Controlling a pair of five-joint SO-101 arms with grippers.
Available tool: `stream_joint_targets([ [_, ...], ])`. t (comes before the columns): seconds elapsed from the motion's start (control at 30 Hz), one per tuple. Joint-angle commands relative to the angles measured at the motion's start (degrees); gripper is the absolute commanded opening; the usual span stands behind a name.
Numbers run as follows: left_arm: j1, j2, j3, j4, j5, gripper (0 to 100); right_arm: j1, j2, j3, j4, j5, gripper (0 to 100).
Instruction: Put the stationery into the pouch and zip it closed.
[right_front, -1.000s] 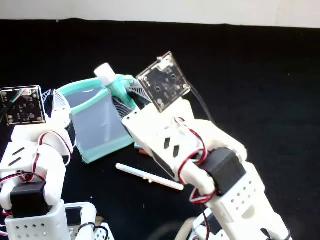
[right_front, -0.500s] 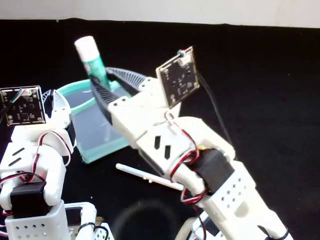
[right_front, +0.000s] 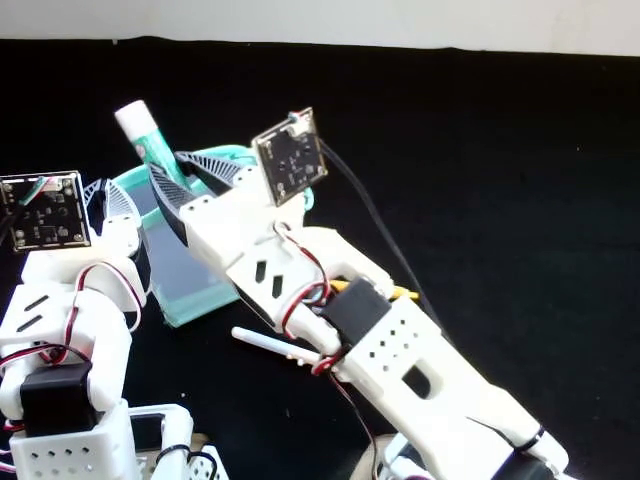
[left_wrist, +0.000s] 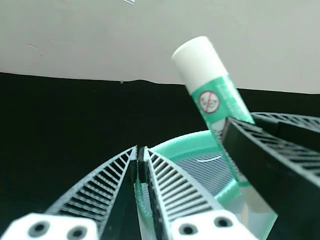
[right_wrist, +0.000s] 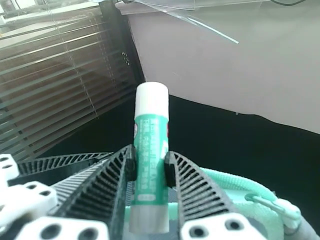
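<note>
A green glue stick with a white cap stands tilted over the pouch's open mouth, and my right gripper is shut on its lower body. The right wrist view has the glue stick upright between the ribbed fingers. The translucent pouch with a teal rim stands on the black table. My left gripper is shut on the pouch's teal rim and holds the mouth open. From the left wrist view the glue stick is above the opening. A white pen lies in front of the pouch.
The table top is black cloth, bare to the right. The right arm's body stretches across the pen and the middle of the table. A zipper pull hangs at the pouch's rim. A pale wall rises behind the table.
The right arm has swung the glue stick left over the opening. The left arm stays on the rim.
</note>
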Motion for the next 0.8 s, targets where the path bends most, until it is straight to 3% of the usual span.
stream_joint_targets([
  [0.0,-0.75,2.24,1.63,3.08,-0.18,1,-0.66,1.71,-0.22,-0.84,-0.53,0.6],
  [0.4,-0.84,2.33,1.63,2.73,-0.18,1,-0.13,3.30,-3.74,-0.48,-0.18,0.6],
  [0.77,-0.57,1.89,1.80,2.73,-0.18,1,1.19,1.36,-12.44,12.44,0.18,0.6],
])
